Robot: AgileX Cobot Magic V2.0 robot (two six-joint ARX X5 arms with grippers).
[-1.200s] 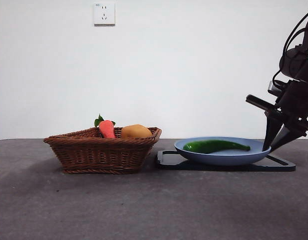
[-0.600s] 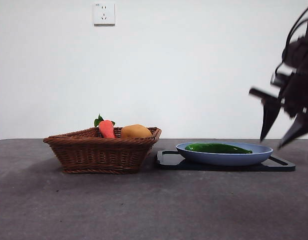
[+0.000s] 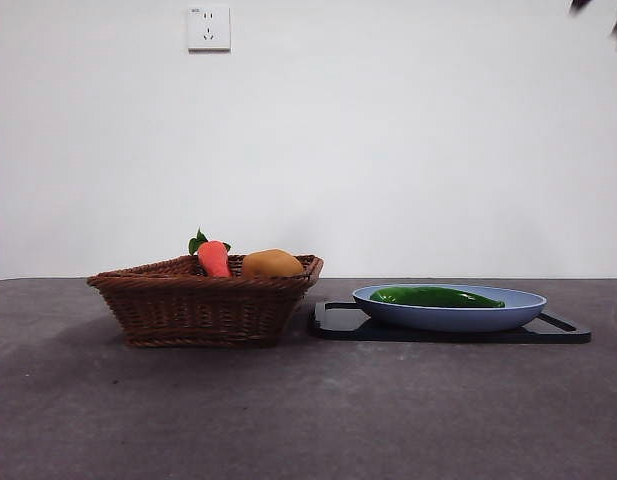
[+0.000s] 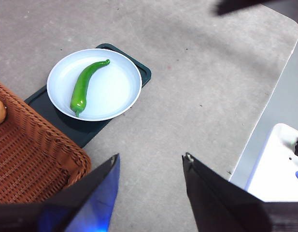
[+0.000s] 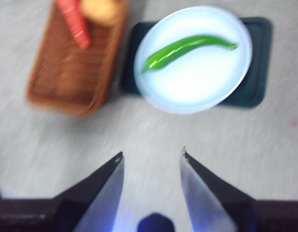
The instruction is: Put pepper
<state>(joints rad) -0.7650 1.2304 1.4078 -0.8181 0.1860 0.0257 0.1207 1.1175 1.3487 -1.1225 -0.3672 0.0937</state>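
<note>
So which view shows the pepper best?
The left wrist view: the pepper lies sharp and whole on the plate. The right wrist view shows it whole but blurred; the front view shows only its side above the rim.

A brown wicker basket [image 3: 203,305] sits at centre-left on the grey table [image 3: 288,410], holding a red-orange carrot [image 3: 213,258] with green leaves and a rounded orange-yellow fruit [image 3: 273,263]. Right of it, a blue plate [image 3: 448,313] rests on a black tray [image 3: 338,322]. A wall socket [image 3: 209,27] sits upper left.
</note>
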